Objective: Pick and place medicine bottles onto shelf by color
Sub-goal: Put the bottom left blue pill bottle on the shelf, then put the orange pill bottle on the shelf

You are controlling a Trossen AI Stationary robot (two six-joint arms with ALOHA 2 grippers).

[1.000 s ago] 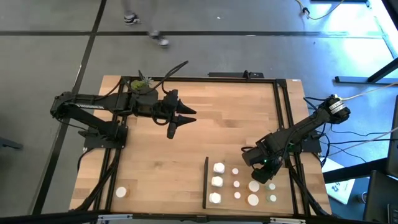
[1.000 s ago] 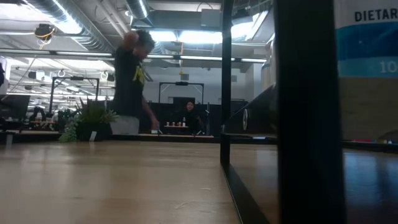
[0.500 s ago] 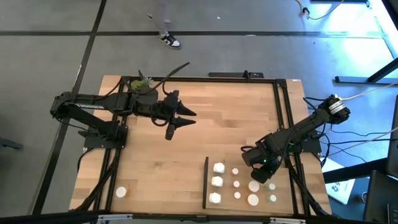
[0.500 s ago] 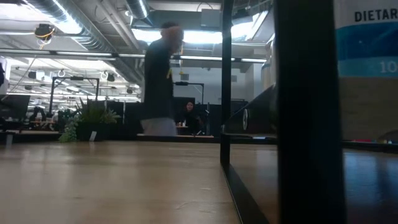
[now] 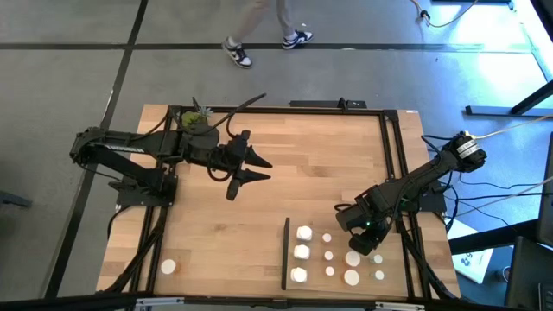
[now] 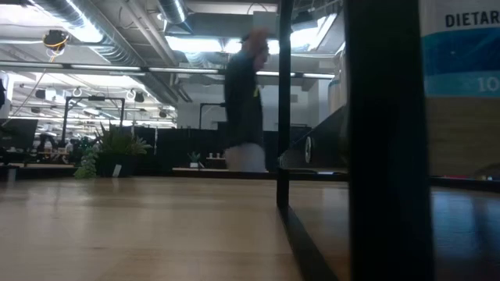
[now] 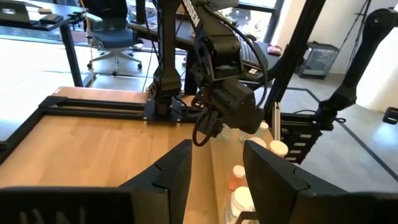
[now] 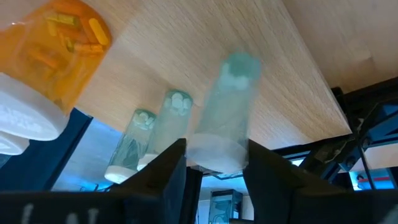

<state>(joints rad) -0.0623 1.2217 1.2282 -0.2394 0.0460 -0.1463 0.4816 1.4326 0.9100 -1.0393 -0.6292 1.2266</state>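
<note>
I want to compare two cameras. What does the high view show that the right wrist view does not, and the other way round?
Only the high view shows the left gripper over mid-table, the potted plant and a lone bottle left of the shelf. Only the right wrist view shows an orange bottle holding capsules. Both show the shelf and its bottles.

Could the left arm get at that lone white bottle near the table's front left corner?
Probably yes. The left end effector hangs above mid-table, holding nothing, and the lone white bottle stands alone on bare wood with nothing beside it. Whether the arm folds back that far is unclear.
</note>
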